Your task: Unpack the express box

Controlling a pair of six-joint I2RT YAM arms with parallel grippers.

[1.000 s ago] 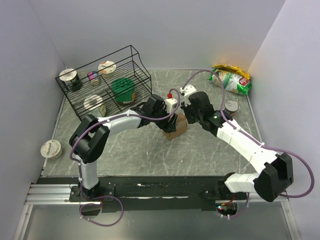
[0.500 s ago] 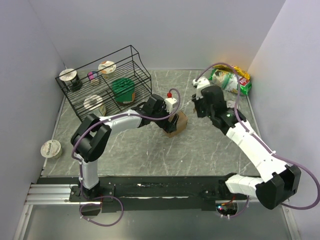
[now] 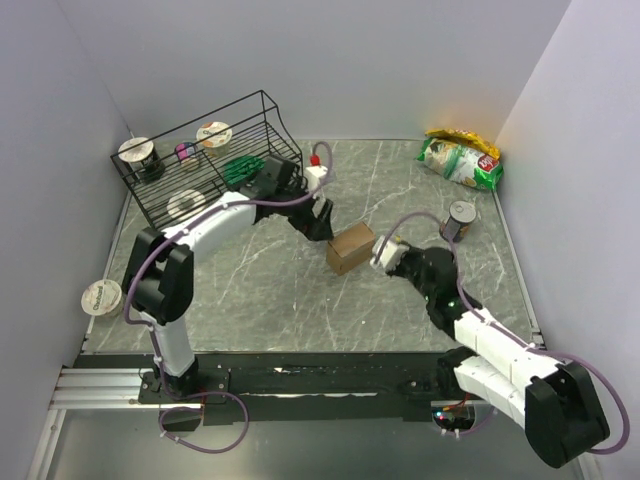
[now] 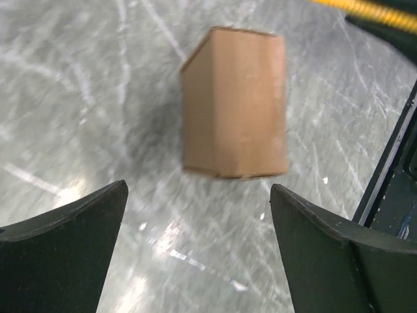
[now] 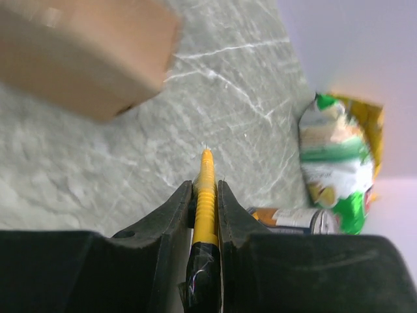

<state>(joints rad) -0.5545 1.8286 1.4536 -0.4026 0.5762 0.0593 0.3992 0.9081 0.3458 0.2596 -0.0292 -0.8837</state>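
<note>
— Where's the express box (image 3: 349, 248), and what are your grippers doing?

— It sits on the grey tabletop (image 3: 250, 290) near the middle of the overhead frame. No flap looks raised, and neither arm touches it. Your left gripper (image 4: 197, 189) hangs just to the upper left of it, fingers spread wide with nothing between them. In the left wrist view the box fills the upper centre. Your right gripper (image 5: 204, 188) is just to the box's right, pinched tight on a slim yellow tool (image 5: 206, 166).

— How will it handle?

— I'd judge it light and easy to shove. It's plain cardboard, stiff at the edges, with walls that would dent under a hard squeeze, and it will likely slide on that smooth top. Take it low across two opposite side walls with your open gripper, leaving the top seam free for the tool
</note>
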